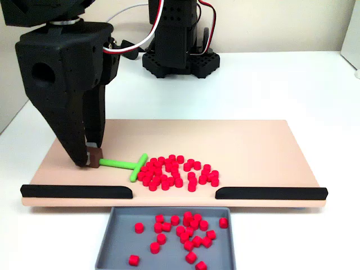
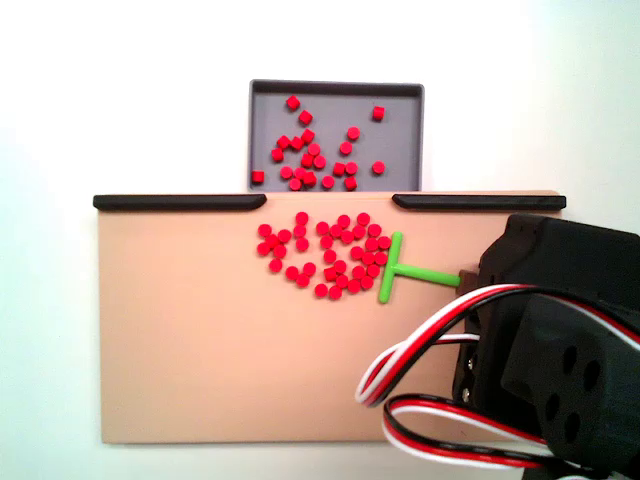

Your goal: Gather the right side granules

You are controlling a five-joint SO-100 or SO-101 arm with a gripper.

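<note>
Many small red granules (image 1: pixel 174 171) lie in a loose cluster on the tan board (image 1: pixel 253 152), near its front gap. In the other fixed view the same cluster of granules (image 2: pixel 325 255) sits just left of the green T-shaped stick (image 2: pixel 400 266). My black gripper (image 1: pixel 90 159) stands at the board's left, shut on the brown end of the green stick (image 1: pixel 121 164). The stick's crossbar touches the left edge of the cluster. From above, my gripper (image 2: pixel 468 274) is mostly hidden under the arm and its cables.
A grey tray (image 1: pixel 109 247) below the board's front gap holds several more red granules (image 1: pixel 180 233). Two black rails (image 1: pixel 76 191) (image 1: pixel 270 193) line the front edge on either side of the gap. The arm's base (image 1: pixel 177 59) stands behind the board.
</note>
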